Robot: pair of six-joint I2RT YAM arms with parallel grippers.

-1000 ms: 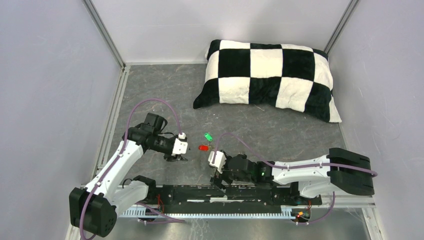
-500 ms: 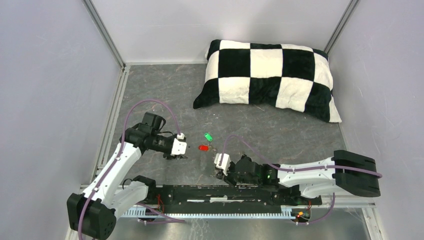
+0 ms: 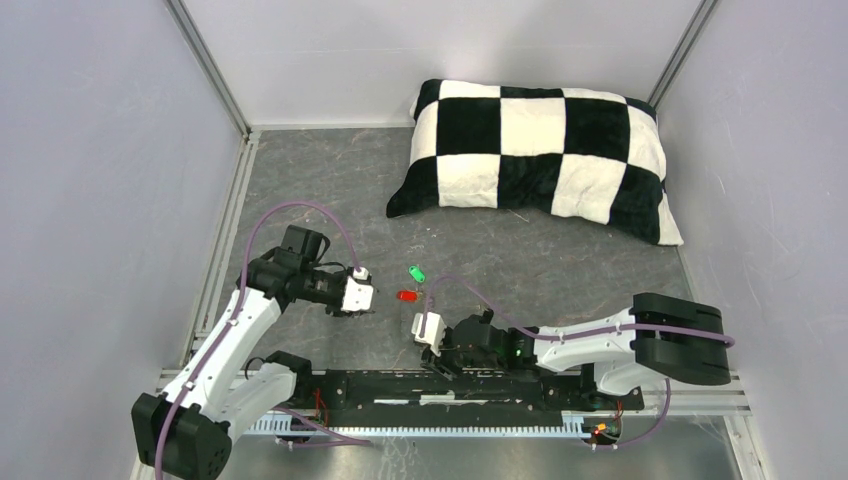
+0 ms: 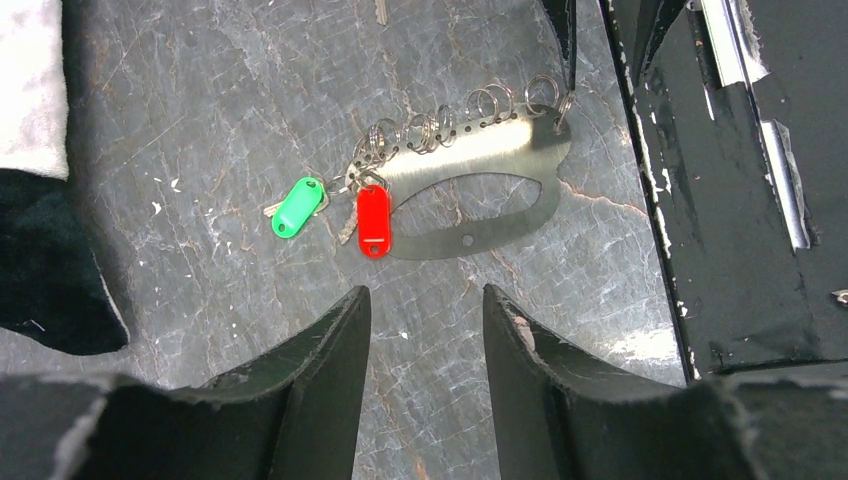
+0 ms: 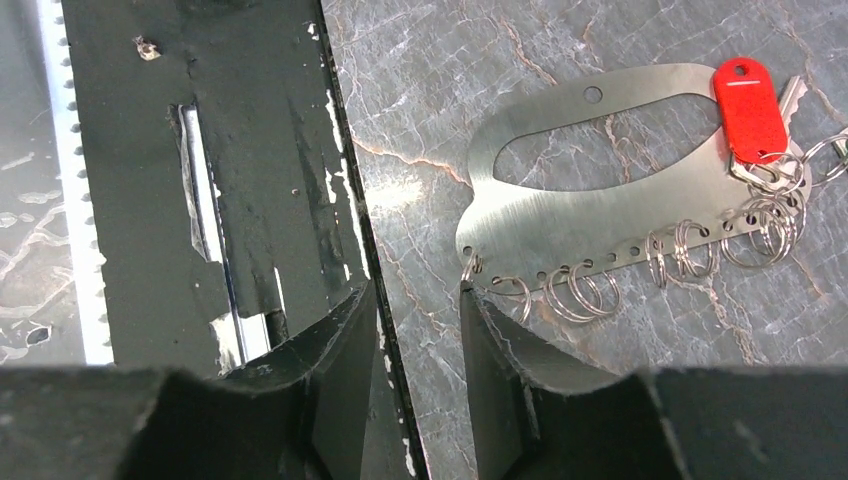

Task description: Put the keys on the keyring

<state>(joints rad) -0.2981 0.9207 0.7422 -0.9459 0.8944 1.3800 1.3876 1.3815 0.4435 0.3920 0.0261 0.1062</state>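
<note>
Right wrist view puts the flat grey steel half-oval keyring fob (image 5: 600,215) on the grey marbled table (image 5: 420,80), just ahead and to the right of the right pincer (image 5: 415,350). Its jaws stand narrowly apart with nothing between them. One fingertip (image 5: 495,350) sits by the split ring at the fob's nearest corner; touching or not, we cannot tell. The fob's long axis runs across in front of this pincer, with a row of wire rings along one edge. The small key with the red plastic tag (image 5: 750,108) lies over its far end.

Left wrist view adds what that one cuts off. The small key with the green plastic tag (image 4: 297,207) lies on the table just off the same end. Whether either key is threaded on a ring we cannot tell. The left pincer (image 4: 425,330) hangs half open and empty, apart from the fob's slotted side.

Top external view barely shows the fob, but it places the right pincer at its near end, by the black rail (image 5: 250,150), with the left pincer off to the left of the tags. We judge the right arm nearer the fob's bare rings and the left nearer the keys. No black-tagged key shows in any view.
</note>
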